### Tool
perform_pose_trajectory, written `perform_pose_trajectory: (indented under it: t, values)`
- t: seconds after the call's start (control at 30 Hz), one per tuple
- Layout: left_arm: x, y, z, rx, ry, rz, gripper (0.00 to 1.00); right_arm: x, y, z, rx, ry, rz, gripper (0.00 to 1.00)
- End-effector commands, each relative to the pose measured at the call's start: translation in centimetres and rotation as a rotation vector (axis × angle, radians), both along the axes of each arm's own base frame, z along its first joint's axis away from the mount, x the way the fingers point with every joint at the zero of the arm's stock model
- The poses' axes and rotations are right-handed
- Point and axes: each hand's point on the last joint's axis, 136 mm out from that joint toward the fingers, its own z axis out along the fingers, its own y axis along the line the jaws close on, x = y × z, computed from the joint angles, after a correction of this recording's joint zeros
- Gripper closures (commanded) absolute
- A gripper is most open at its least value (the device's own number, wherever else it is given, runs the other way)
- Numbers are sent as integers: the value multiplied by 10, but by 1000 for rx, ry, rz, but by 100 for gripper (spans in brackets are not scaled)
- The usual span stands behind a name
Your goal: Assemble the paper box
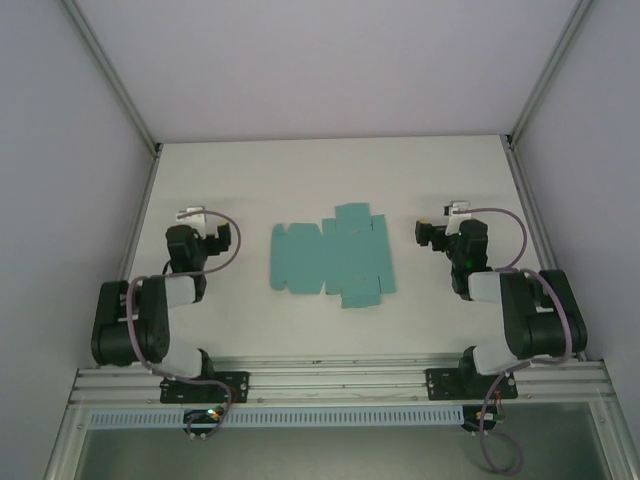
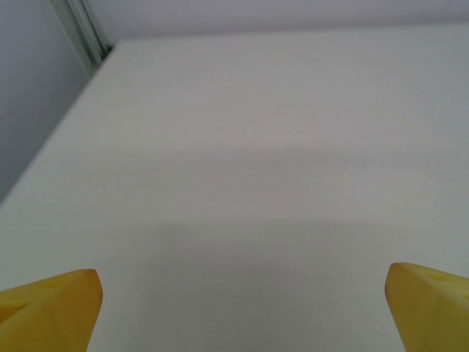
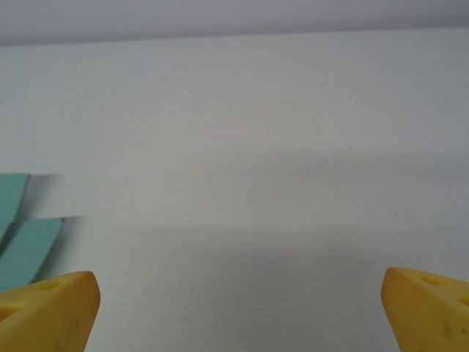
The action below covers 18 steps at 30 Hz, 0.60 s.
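The paper box [image 1: 330, 258] lies as a flat teal-green die-cut sheet with flaps in the middle of the white table [image 1: 330, 170]. Two of its flaps [image 3: 22, 238] show at the left edge of the right wrist view. My left gripper [image 1: 190, 215] rests left of the sheet, well apart from it. In the left wrist view its yellow fingertips [image 2: 51, 308] stand wide apart over bare table, so my left gripper [image 2: 245, 308] is open and holds nothing. My right gripper [image 1: 458, 211] sits to the right of the sheet, likewise open [image 3: 240, 312] and holding nothing.
Pale walls with aluminium frame posts [image 1: 110, 70] enclose the table on three sides. An aluminium rail [image 1: 340, 380] runs along the near edge under both arm bases. Bare table stretches behind the sheet toward the back wall.
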Motion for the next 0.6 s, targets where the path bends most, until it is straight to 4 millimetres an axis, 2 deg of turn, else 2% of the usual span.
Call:
perform_pose_trajectory:
  t: [0.0, 0.07, 0.13, 0.2, 0.27, 0.37, 0.43, 0.57]
  values:
    - [-3, 3, 34, -24, -22, 23, 0, 1, 2, 37, 7, -23, -1, 0]
    - [-10, 7, 55, -120, -62, 84, 0, -3, 8, 52, 66, 12, 11, 0]
    - [-16, -4, 68, -179, -53, 40, 0, -6, 24, 67, 128, 35, 70, 0]
    - [-21, -13, 69, -247, 16, 29, 0, -9, 40, 76, 194, 58, 92, 0]
    - [-26, -29, 62, -336, 107, 3, 0, -12, 66, 80, 244, 106, 142, 0]
    - [-30, -59, 42, -438, 237, -36, 0, -17, 102, 71, 329, 219, 164, 6]
    - [-32, -81, 28, -472, 327, -69, 0, -20, 128, 59, 391, 321, 209, 14]
    - [-36, -117, 0, -529, 459, -130, 0, -25, 169, 17, 443, 490, 239, 32]
